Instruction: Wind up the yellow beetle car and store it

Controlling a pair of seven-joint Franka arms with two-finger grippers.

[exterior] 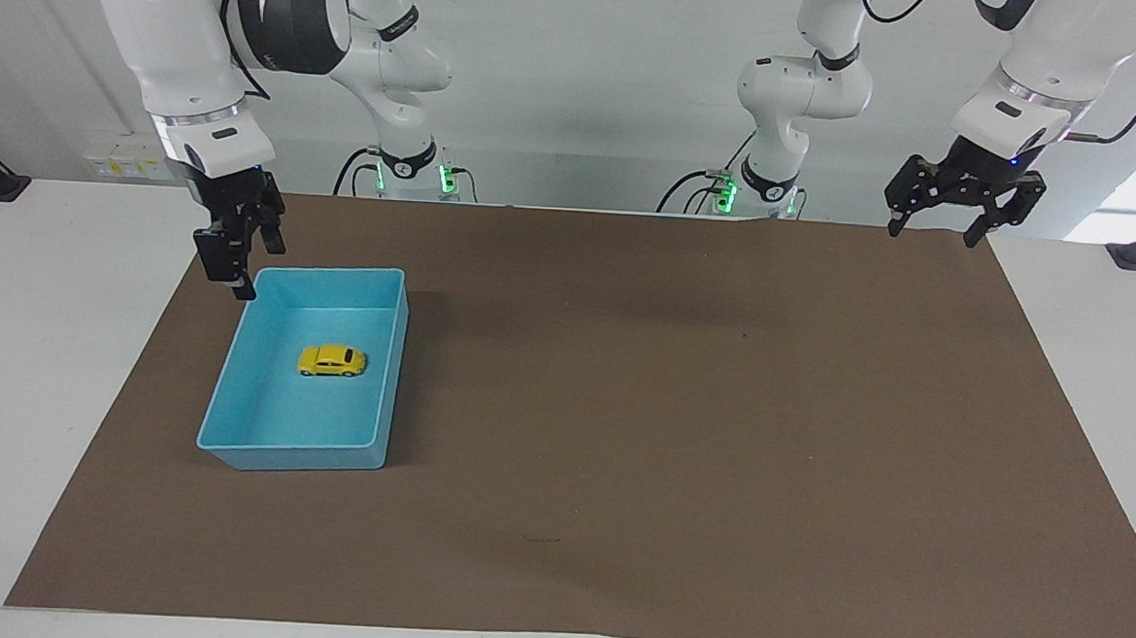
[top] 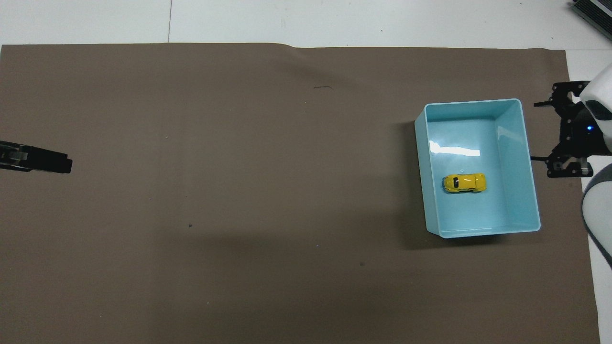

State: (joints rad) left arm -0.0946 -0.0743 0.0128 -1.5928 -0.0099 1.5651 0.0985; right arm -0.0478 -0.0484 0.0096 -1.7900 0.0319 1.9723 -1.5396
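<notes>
The yellow beetle car (exterior: 332,360) stands on its wheels inside the light blue bin (exterior: 293,457), near the bin's middle; it also shows in the overhead view (top: 464,183). My right gripper (exterior: 252,268) is open and empty, raised over the bin's wall toward the right arm's end of the table; it also shows in the overhead view (top: 538,130). My left gripper (exterior: 932,233) is open and empty and waits over the middle of the mat's edge at the left arm's end; in the overhead view only its tip (top: 38,161) shows.
A brown mat (exterior: 678,441) covers most of the white table (exterior: 41,350). The bin is the only container on it.
</notes>
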